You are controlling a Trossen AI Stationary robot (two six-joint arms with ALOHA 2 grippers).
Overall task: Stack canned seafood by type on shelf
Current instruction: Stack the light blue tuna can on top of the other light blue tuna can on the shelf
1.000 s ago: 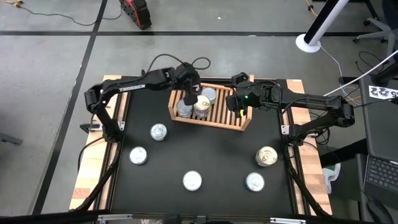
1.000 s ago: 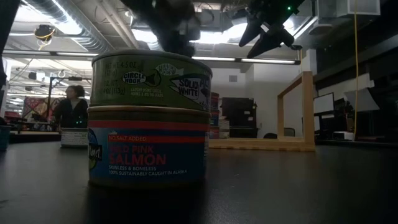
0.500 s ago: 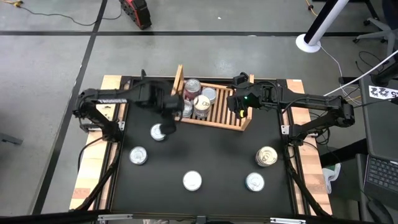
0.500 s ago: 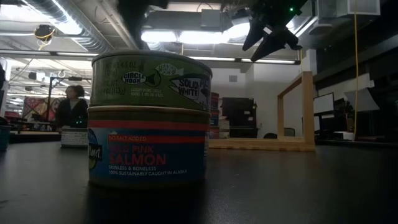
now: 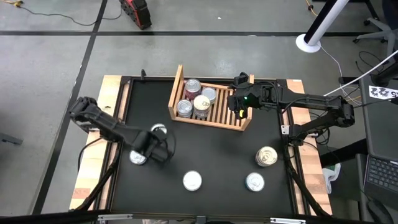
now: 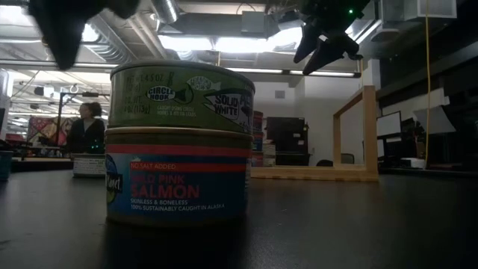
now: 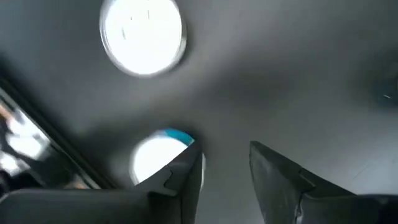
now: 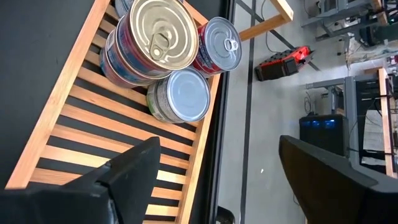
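Your left gripper [image 5: 163, 151] hovers over the table's left side, fingers slightly apart, empty, beside two tins [image 5: 138, 156]. Your right gripper [image 5: 238, 107], fingers wide and empty, hangs above the shelf [image 5: 210, 118] holding stacked tins.

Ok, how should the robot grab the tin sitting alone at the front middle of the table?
Come straight down and pinch the tin across its round side wall. It lies flat, lid up, too low to approach sideways. Bare table surrounds it, so fingers fit on any two opposite sides. The open left end effector looks closer.
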